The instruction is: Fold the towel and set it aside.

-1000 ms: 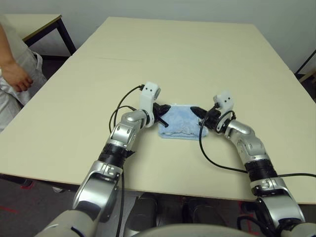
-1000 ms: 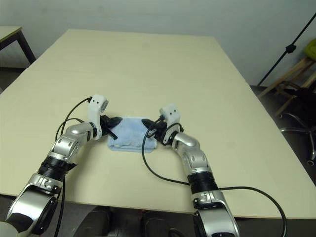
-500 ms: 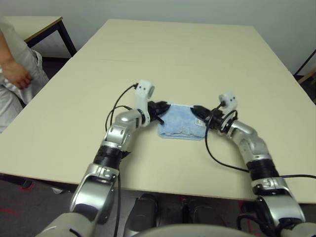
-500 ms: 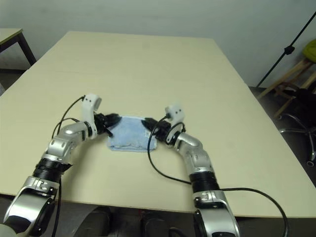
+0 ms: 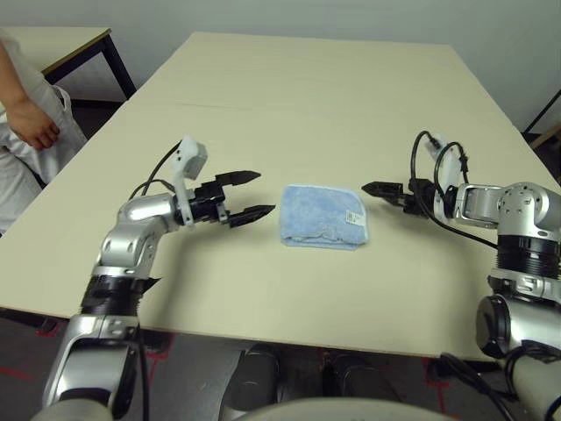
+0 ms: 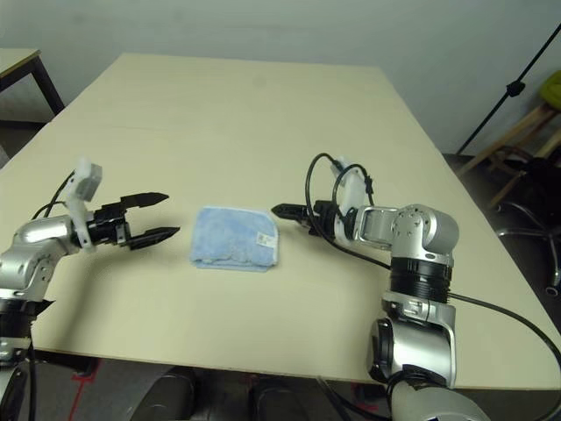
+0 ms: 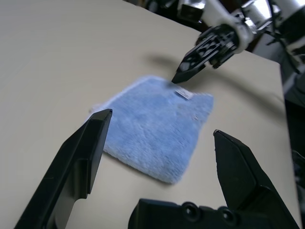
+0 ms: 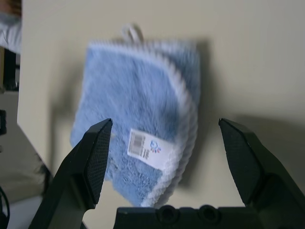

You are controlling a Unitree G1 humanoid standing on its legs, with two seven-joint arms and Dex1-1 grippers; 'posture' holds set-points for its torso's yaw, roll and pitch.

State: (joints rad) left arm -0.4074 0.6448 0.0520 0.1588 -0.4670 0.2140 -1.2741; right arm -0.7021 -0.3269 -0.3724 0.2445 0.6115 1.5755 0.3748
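The towel (image 5: pixel 323 216), light blue with a white border, lies folded into a small rectangle on the table's near middle, a white tag (image 8: pixel 145 145) showing on its right side. My left gripper (image 5: pixel 263 193) hovers open just left of it, fingers pointing at the towel and a small gap away. On the towel's right, my right gripper (image 5: pixel 368 189) is open too, its tips close to the tagged edge without touching. In the left wrist view the towel (image 7: pixel 157 124) lies beyond my spread black fingers (image 7: pixel 81 152). Nothing is held.
The beige table (image 5: pixel 307 96) stretches far back, with its front edge near my body. A person (image 5: pixel 22 123) stands at the left beside a second table (image 5: pixel 61 39). A black stand (image 6: pixel 517 83) and chairs are off the right side.
Both grippers have opened, let go of the towel and drawn back, the left one leftward and the right one rightward. The towel stays folded where it lay.
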